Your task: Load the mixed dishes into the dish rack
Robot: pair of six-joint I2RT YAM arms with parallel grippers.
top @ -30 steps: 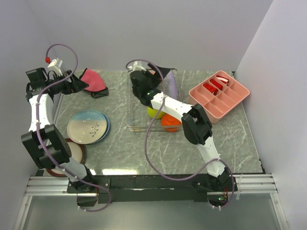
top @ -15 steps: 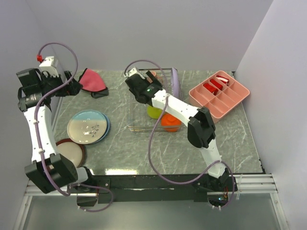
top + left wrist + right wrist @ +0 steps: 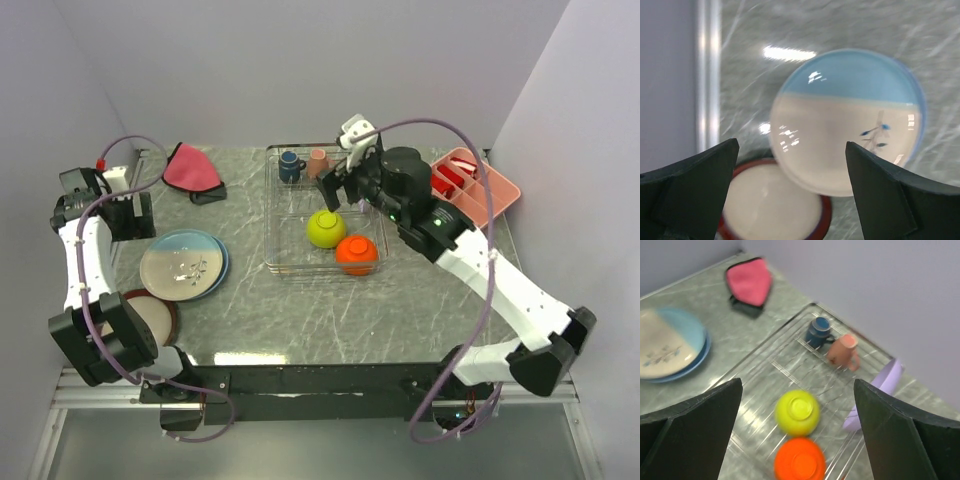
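Note:
The dish rack (image 3: 272, 238) holds a dark blue mug (image 3: 290, 166), a small pink cup (image 3: 318, 163), an upturned yellow-green bowl (image 3: 325, 228) and an upturned orange bowl (image 3: 356, 254). A lavender plate (image 3: 880, 387) leans at the rack's far side in the right wrist view. My right gripper (image 3: 338, 186) hovers open above the rack (image 3: 765, 365), empty. On the left table lies a light-blue plate (image 3: 186, 264), and a red-rimmed cream plate (image 3: 152, 318) lies in front of it. My left gripper (image 3: 128, 217) hangs open and empty behind and left of those two plates (image 3: 850, 120).
A red-pink folded cloth (image 3: 192, 168) lies at the back left. A pink compartment tray (image 3: 480, 190) stands right of the rack, partly behind my right arm. A metal strip (image 3: 707, 75) runs along the table's left edge by the wall.
My right arm has turned above the rack and risen. My left gripper has moved from beside the cloth toward the front, to the back left of the plates.

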